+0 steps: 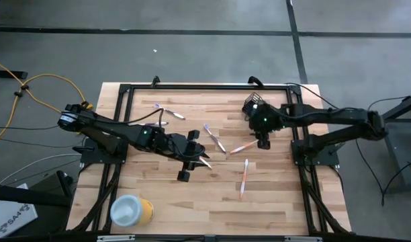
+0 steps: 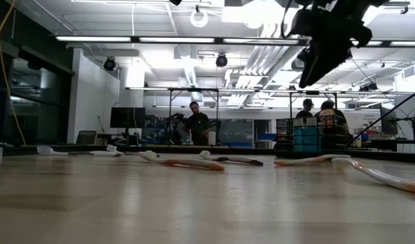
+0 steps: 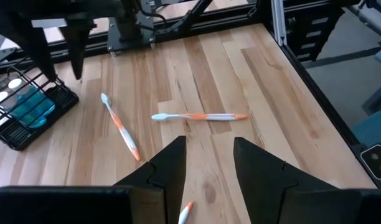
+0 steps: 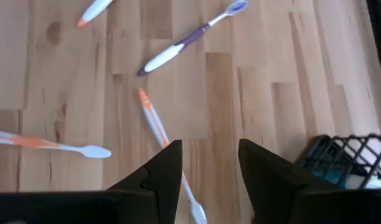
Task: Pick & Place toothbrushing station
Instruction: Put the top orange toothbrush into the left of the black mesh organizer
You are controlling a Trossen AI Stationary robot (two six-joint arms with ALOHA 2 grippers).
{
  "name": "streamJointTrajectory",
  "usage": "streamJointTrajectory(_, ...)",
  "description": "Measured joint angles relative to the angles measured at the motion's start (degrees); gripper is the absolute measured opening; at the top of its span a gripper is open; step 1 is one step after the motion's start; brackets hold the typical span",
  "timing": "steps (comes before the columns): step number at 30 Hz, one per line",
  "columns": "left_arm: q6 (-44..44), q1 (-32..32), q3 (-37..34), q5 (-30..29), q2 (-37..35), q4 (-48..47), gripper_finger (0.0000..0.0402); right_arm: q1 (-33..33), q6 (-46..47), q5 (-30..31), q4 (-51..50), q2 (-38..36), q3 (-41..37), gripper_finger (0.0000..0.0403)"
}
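The black wire-mesh holder (image 1: 254, 106) stands at the table's far right, with blue tubes (image 3: 30, 107) upright inside it. Several toothbrushes lie flat and scattered on the wood: two at the far left (image 1: 168, 111), a purple one (image 1: 215, 138), and orange-and-white ones (image 1: 242, 148) (image 1: 244, 178). My left gripper (image 1: 204, 160) hangs open above the table's middle, over the end of another toothbrush (image 3: 185, 211). My right gripper (image 1: 262, 141) hangs open just nearer than the holder, above an orange-and-white toothbrush (image 4: 156, 124). Neither has anything between its fingers.
A yellow cylinder with a white top (image 1: 131, 210) lies near the table's front left corner. A black frame (image 1: 192, 87) runs around the table's edges. Bare wood lies along the near right. People sit in the room beyond the table (image 2: 194, 122).
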Motion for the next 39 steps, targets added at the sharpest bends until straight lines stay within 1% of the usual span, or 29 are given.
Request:
streamJointTrajectory(6, 0.21, 0.0, 0.0, 0.0, 0.0, -0.05, 0.0129, 5.6, 0.07, 7.13, -1.99, 0.32, 0.0, 0.015)
streamJointTrajectory(10, 0.22, 0.0, -0.02, 0.0, 0.0, -0.07, 0.0129, 8.43, 2.3, 10.22, -3.67, 2.29, -0.11, 0.015)
streamJointTrajectory(14, 0.22, 0.0, -0.02, 0.0, 0.0, -0.14, 0.0129, 10.75, 3.94, 10.8, -2.45, 4.46, -3.4, 0.015)
streamJointTrajectory(20, 0.22, 0.0, -0.04, 0.02, 0.0, -0.14, 0.0129, 14.65, 8.39, 15.99, -1.5, 5.53, -6.86, 0.015)
streamJointTrajectory(26, 0.22, 0.0, -0.04, 0.02, 0.0, -0.11, 0.0129, 18.45, 9.21, 16.72, 3.7, 5.69, -9.59, 0.015)
streamJointTrajectory(33, 0.2, 0.0, -0.04, 0.02, 0.0, -0.07, 0.0129, 23.68, 8.42, 20.88, 10.11, 6.23, -13.43, 0.015)
streamJointTrajectory(39, 0.16, 0.0, -0.04, 0.02, 0.0, -0.02, 0.0129, 25.52, 8.28, 23.21, 14.95, 6.8, -17.0, 0.015)
